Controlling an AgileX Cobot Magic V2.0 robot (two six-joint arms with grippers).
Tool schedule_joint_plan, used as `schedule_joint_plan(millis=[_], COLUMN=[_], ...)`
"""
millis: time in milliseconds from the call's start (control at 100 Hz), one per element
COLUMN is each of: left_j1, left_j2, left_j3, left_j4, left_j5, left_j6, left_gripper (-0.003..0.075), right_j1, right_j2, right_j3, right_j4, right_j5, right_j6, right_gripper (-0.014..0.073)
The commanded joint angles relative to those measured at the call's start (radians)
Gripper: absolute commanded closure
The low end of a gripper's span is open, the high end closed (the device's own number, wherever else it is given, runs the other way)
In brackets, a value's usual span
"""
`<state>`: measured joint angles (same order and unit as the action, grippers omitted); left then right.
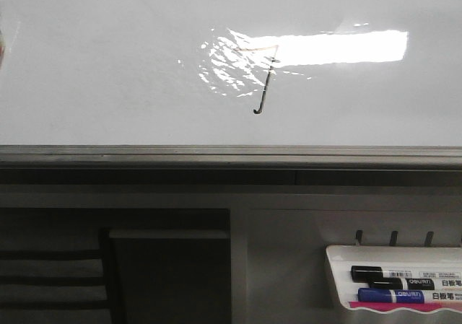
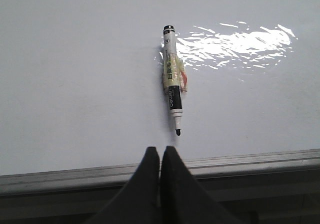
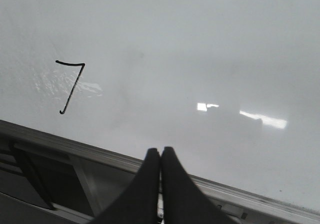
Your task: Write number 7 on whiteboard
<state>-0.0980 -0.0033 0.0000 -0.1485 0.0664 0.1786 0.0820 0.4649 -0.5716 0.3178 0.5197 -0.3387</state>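
Front view: the number 7 (image 1: pixel 266 79) stands on the whiteboard (image 1: pixel 108 64), its top bar faint inside the bright glare, its stem ending in a small hook; neither arm appears. Spare markers (image 1: pixel 397 284) lie in a tray (image 1: pixel 339 273) at lower right.

Left wrist view: the left gripper (image 2: pixel 160 156) is closed and empty; an uncapped marker (image 2: pixel 172 87) rests against the board, tip toward the frame rail (image 2: pixel 260 160).

Right wrist view: the right gripper (image 3: pixel 160 156) is closed and empty, the figure well apart. The writing appears complete; a good finish would retreat both arms without brushing the wet ink.
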Motion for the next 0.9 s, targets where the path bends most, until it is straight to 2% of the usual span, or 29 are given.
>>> schedule_joint_plan(millis=[0, 210, 350, 590, 720, 890], left_j1=[0.001, 0.001, 0.001, 0.001, 0.001, 0.001], left_j2=[-0.031, -0.031, -0.031, -0.031, -0.031, -0.031], left_j3=[0.035, 0.035, 0.035, 0.035, 0.035, 0.035], left_j4=[-0.008, -0.008, -0.008, -0.008, -0.008, -0.008], left_j5=[-0.080, -0.080, -0.080, -0.080, -0.080, -0.080], left_j6=[-0.011, -0.011, -0.011, -0.011, -0.011, -0.011], left_gripper=[0.0741, 0.0741, 0.0741, 0.0741, 0.0741, 0.0741], right_j1=[-0.008, -0.008, -0.016, -0.076, -0.127, -0.135], right_j2=[0.003, -0.002, -0.097, -0.323, -0.433, -0.494], right_j3=[-0.028, -0.025, 0.046, 0.336, 0.489, 0.614], right_j4=[0.009, 0.009, 0.004, 0.003, 0.003, 0.003], right_j5=[-0.077, -0.079, -0.110, -0.395, -0.479, -0.571], right_j6=[0.003, 0.003, 0.003, 0.003, 0.005, 0.005], right_gripper=[0.0665, 0.0665, 0.0665, 0.0665, 0.0665, 0.0665])
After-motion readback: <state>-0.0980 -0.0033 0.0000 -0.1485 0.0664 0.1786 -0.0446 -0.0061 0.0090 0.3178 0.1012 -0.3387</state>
